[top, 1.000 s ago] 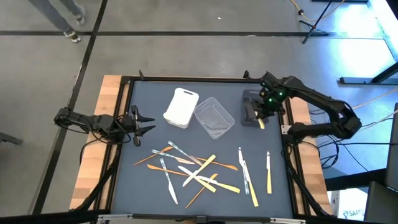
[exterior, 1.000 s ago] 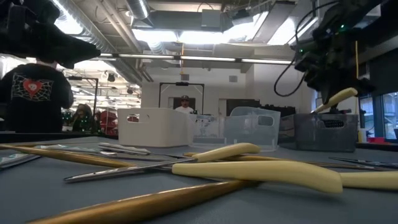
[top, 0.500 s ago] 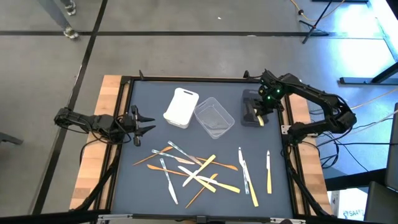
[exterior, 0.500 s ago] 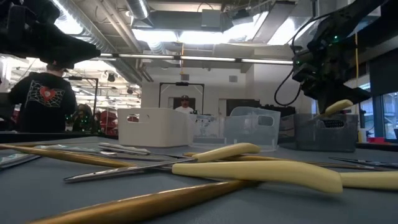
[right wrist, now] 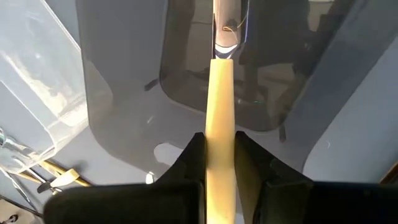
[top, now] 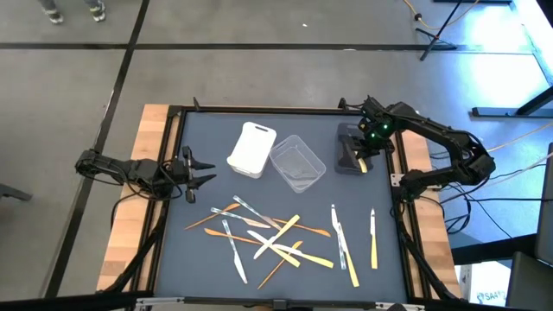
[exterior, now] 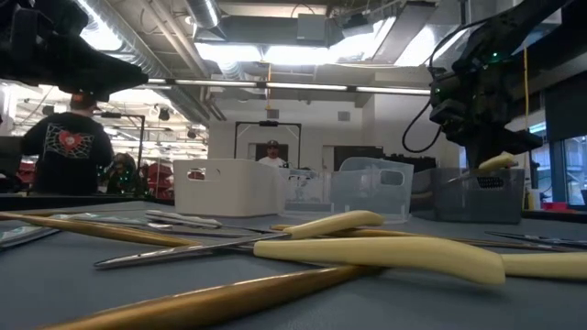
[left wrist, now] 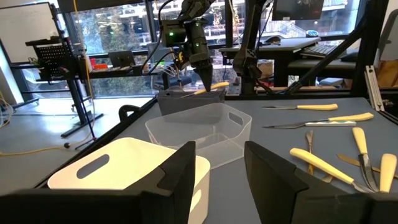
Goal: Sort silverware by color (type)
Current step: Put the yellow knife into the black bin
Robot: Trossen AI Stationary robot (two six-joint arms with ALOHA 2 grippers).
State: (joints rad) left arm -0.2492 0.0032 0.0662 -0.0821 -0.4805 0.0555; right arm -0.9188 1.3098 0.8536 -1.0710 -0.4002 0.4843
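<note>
My right gripper (top: pixel 362 156) hangs over the dark grey tub (top: pixel 348 149) at the table's far right, shut on a yellow-handled utensil (right wrist: pixel 220 112). The utensil's shiny end (right wrist: pixel 225 28) points into that tub (right wrist: pixel 211 74). In the low view its yellow end (exterior: pixel 498 161) sticks out below the gripper (exterior: pixel 479 137), just above the tub's rim (exterior: pixel 477 194). My left gripper (top: pixel 200 170) waits open at the table's left edge. Several more utensils (top: pixel 276 238), yellow, tan and clear, lie flat in a loose pile on the near half of the mat. My right gripper pinches the utensil's yellow handle (right wrist: pixel 219 158) between its two fingers (right wrist: pixel 194 163), and the handle runs along the fingers. They slant down from above. The utensil is lifted clear and tilted, shiny end toward the grey tub's inside; whether that end touches the tub I cannot tell.
A white tub (top: pixel 251 149) and a clear tub (top: pixel 297 162) stand side by side at the far middle of the mat, left of the grey one. Three utensils (top: pixel 373 238) lie apart near the right edge. A raised black frame (top: pixel 173 173) borders the mat. People stand in the room behind.
My right gripper has moved down and slightly toward the far edge, over the grey tub. The utensil went with it: its yellow end has dropped from well above the tub's rim to just above it. The fingers stayed shut.
</note>
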